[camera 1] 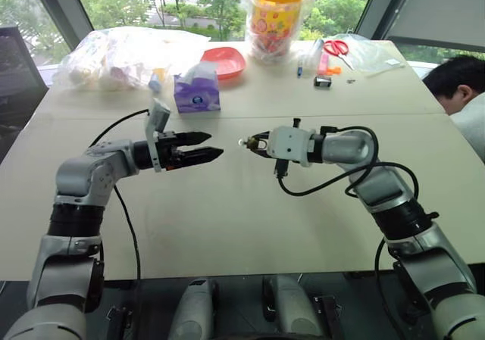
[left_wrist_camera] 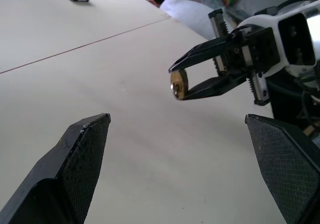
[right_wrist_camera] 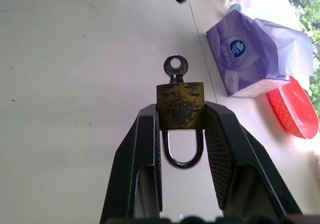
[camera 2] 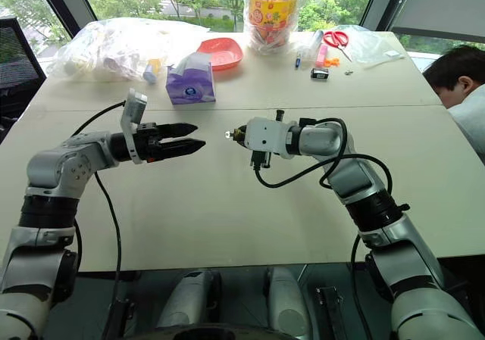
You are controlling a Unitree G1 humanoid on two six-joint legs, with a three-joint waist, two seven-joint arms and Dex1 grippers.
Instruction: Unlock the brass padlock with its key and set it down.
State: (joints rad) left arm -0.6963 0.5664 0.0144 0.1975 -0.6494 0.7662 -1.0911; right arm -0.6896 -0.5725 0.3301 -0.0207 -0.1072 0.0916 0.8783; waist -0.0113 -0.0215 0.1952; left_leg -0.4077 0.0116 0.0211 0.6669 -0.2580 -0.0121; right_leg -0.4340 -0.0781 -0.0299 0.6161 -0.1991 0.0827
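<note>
The right gripper [right_wrist_camera: 181, 115] is up off the table [camera 1: 227, 226], its two black fingers pinching the brass padlock [right_wrist_camera: 180, 106] by its narrow sides, right at the fingertips. The padlock's silvery shackle [right_wrist_camera: 182, 149] loops back between the fingers toward the wrist, and it looks seated in the body. The key [right_wrist_camera: 175, 67] sits in the padlock's far end, its round bow sticking out past the fingertips, away from the gripper.

Facing the padlock from the other side, the left gripper [camera 1: 203, 146] hangs in the air at about the same height, fingers spread wide and holding nothing. There is a clear gap between its tips and the padlock; from the left wrist camera the padlock [left_wrist_camera: 178, 84] shows as a small gold disc end-on at the right gripper's tips.

Beyond the padlock, toward the window, a purple tissue pack [camera 1: 197, 92] and a red dish [camera 1: 225, 61] sit on the table.
</note>
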